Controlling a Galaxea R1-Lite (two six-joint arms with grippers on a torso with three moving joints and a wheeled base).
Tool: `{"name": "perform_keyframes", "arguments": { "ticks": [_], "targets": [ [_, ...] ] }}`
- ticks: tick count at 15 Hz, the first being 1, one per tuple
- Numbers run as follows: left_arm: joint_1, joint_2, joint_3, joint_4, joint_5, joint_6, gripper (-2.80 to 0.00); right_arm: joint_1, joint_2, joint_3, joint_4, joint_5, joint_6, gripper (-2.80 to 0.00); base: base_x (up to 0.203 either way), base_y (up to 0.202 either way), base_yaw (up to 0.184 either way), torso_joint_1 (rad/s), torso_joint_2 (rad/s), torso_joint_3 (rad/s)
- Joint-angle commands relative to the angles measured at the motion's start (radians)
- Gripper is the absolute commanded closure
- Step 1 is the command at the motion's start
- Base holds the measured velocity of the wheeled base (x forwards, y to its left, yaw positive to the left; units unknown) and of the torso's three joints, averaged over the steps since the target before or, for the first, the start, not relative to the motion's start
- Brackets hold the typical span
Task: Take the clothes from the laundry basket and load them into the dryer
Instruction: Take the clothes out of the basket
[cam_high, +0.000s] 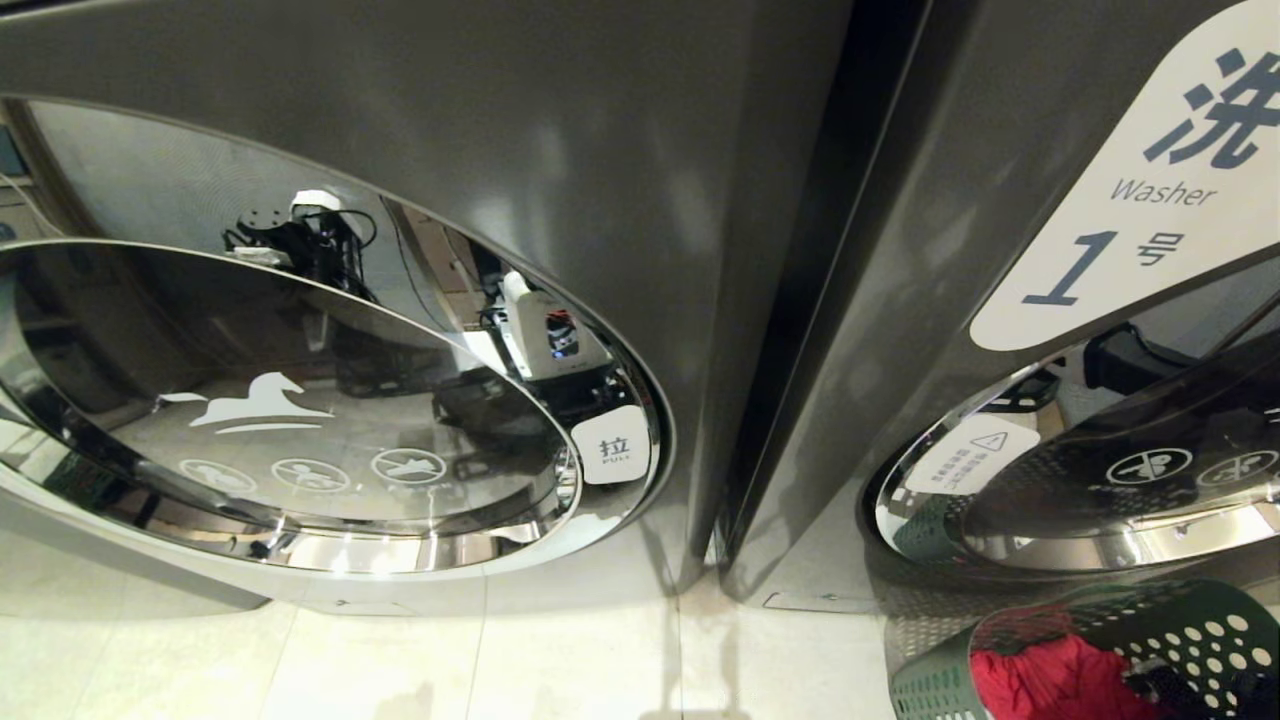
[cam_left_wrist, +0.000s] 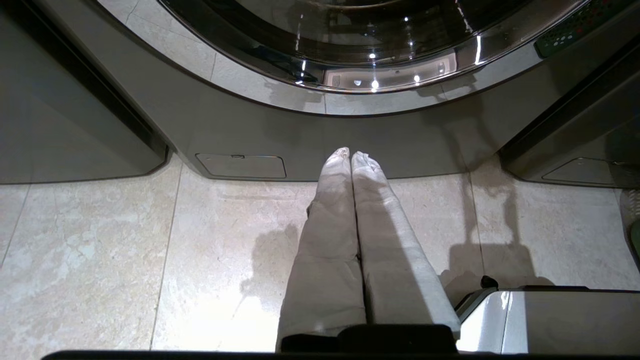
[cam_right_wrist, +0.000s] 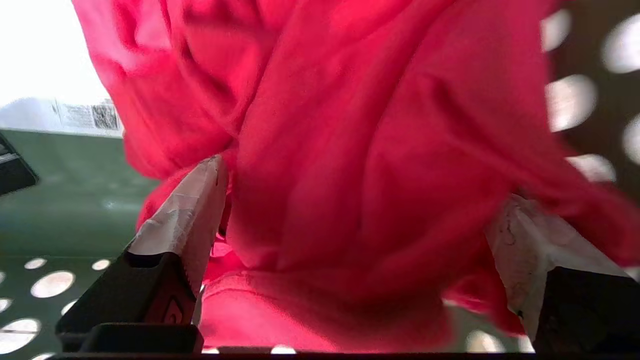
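The right hand (cam_right_wrist: 350, 210) is down inside the laundry basket (cam_high: 1180, 625), its 2 taped fingers (cam_right_wrist: 190, 210) spread wide apart with a red garment (cam_right_wrist: 360, 150) bulging between them; the cloth touches both fingers but is not pinched, so this reads as the approach to a first grab, the jaws opened wide to take in a thick fold. In the head view the basket sits at the lower right of the frame, on the tiled floor (cam_high: 480, 660) in front of the machine labelled "Washer 1" (cam_high: 1120, 200), with the red cloth showing over its perforated rim. The dryer (cam_high: 400, 150) fills the left half of that frame, its chrome-rimmed glass door (cam_high: 300, 420) apparently shut, so it will probably need pulling open at the white pull tab (cam_high: 612, 447) before anything can go in. The left hand (cam_left_wrist: 350, 155) hangs idle low over the floor, fingers pressed together, pointing at the base of the dryer.
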Motion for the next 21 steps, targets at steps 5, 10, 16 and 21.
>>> {"name": "perform_keyframes", "arguments": {
  "ticks": [5,10,16,21],
  "targets": [
    [0.001,0.000,-0.001,0.001,0.000,-0.001,0.00,-0.001,0.050,-0.008,0.076,-0.002,0.004,-2.80,0.000,0.000,0.000,0.000,0.00,0.000],
    [0.001,0.000,-0.001,0.001,0.000,-0.002,0.00,-0.004,0.052,-0.036,0.070,-0.003,0.033,0.00,0.000,0.000,0.000,0.000,0.00,0.000],
    [0.001,0.000,0.001,0.001,0.000,0.000,0.00,-0.020,0.052,-0.034,0.074,-0.005,0.041,0.00,0.000,0.000,0.000,0.000,0.00,0.000],
    [0.001,0.000,0.001,0.001,0.000,-0.001,0.00,-0.050,0.020,-0.007,0.147,-0.005,0.041,0.00,0.000,0.000,0.000,0.000,0.00,0.000]
  ]
}}
